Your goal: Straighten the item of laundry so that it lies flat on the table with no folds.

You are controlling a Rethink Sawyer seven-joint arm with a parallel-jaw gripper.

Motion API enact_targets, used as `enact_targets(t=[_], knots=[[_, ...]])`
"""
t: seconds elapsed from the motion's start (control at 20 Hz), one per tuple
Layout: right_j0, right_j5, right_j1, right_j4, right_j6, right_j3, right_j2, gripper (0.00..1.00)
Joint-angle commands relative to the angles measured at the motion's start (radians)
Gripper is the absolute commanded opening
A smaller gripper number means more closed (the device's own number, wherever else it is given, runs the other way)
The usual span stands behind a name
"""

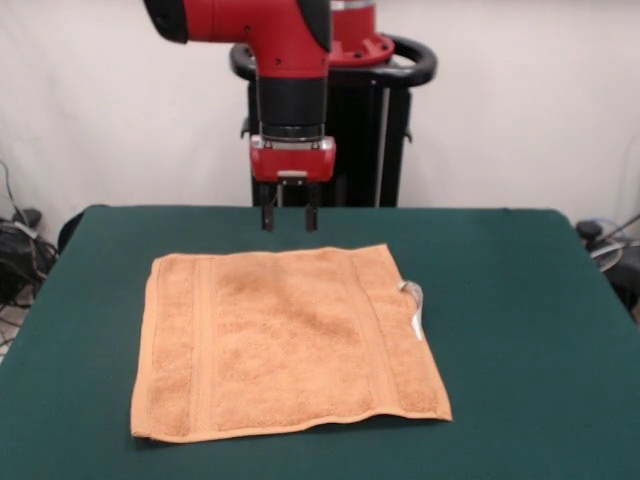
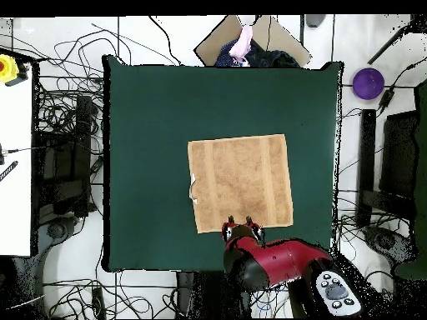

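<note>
The item of laundry (image 1: 290, 340) (image 2: 242, 182), an orange-tan towel with woven border bands, lies spread out on the dark green table (image 1: 520, 300) (image 2: 150, 108). Its small white tag (image 1: 413, 303) (image 2: 193, 188) sticks out from one side edge. In the front view my gripper (image 1: 290, 218) hangs above the towel's far edge, open, with nothing between its two dark fingers. In the overhead view the gripper (image 2: 243, 224) sits right at the towel's bottom edge, partly hidden by the red arm.
Bare green table surrounds the towel on every side. Off the table, cables cover the floor, a cardboard box (image 2: 250, 42) holding cloth sits beyond the top edge, and a purple round object (image 2: 368, 83) lies at the right.
</note>
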Motion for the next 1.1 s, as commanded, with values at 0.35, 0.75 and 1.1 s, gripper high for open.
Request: enact_targets(t=[0.35, 0.75, 1.1], knots=[[0.019, -0.039, 0.018, -0.038, 0.060, -0.026, -0.025, 1.00], [0.019, -0.042, 0.008, -0.040, 0.059, -0.022, -0.032, 1.00], [0.014, -0.022, -0.021, -0.034, 0.057, -0.005, -0.020, 1.00]])
